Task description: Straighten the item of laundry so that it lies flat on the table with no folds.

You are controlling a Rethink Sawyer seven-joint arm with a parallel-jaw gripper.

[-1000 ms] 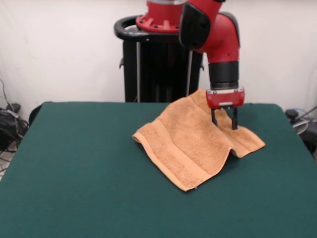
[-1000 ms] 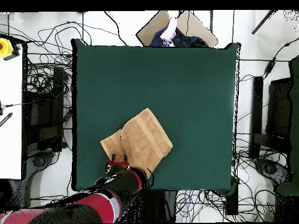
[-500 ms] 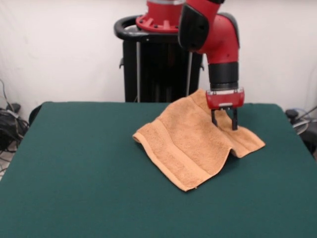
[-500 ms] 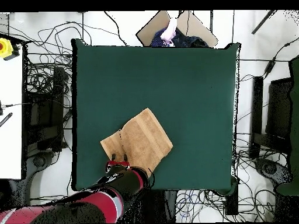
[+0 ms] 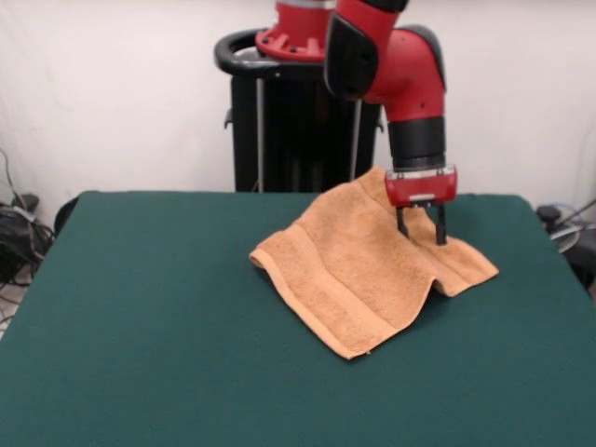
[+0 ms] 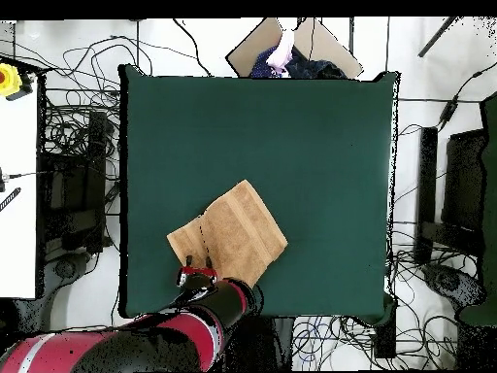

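Observation:
The peach towel lies crumpled on the green table, right of centre in the front view. It is folded over itself, with a raised ridge on its right side and a woven band along the near left edge. My gripper points down at a slant over that ridge, near the towel's far right part. Its two fingers stand apart and the tips are at the cloth surface. In the overhead view the towel sits near the table's bottom left, and the arm covers only the back of the gripper.
The robot's black pedestal stands behind the table's far edge. Cables and equipment surround the table in the overhead view. A brown box with cloth items on it shows at the top edge there. Bare green table lies on the towel's other sides.
The arm's upper links have turned slightly. The gripper stays at almost the same spot over the towel, and the towel has not changed shape.

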